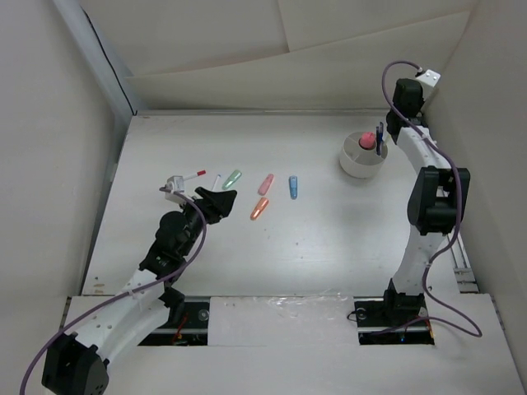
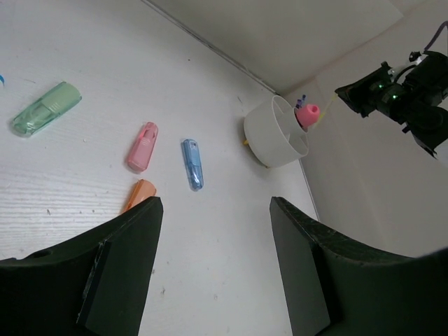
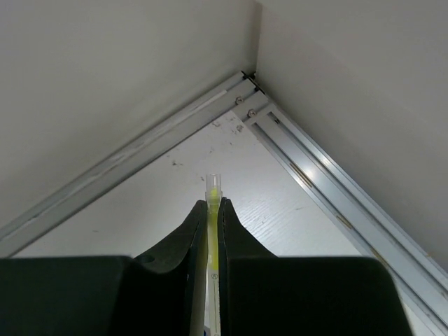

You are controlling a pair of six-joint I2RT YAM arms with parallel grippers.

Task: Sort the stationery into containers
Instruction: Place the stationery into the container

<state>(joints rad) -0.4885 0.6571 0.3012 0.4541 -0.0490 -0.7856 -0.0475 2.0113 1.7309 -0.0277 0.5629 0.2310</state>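
Observation:
The white divided cup (image 1: pixel 354 164) stands at the back right with a stubby pink-capped item (image 1: pixel 367 140) in it. My right gripper (image 1: pixel 380 141) hangs to the right of the cup, shut on a thin pen with a yellow core (image 3: pixel 213 183) that points upright. On the table lie a white pen with a red tip (image 1: pixel 196 174), a green marker (image 1: pixel 233 178), a pink one (image 1: pixel 265 183), an orange one (image 1: pixel 258 209) and a blue one (image 1: pixel 293 187). My left gripper (image 1: pixel 216 201) is open and empty, just left of the orange marker (image 2: pixel 138 193).
In the left wrist view the green (image 2: pixel 46 108), pink (image 2: pixel 142 145) and blue (image 2: pixel 193 163) markers lie ahead, with the cup (image 2: pixel 276 133) beyond. Walls close in at the back and right.

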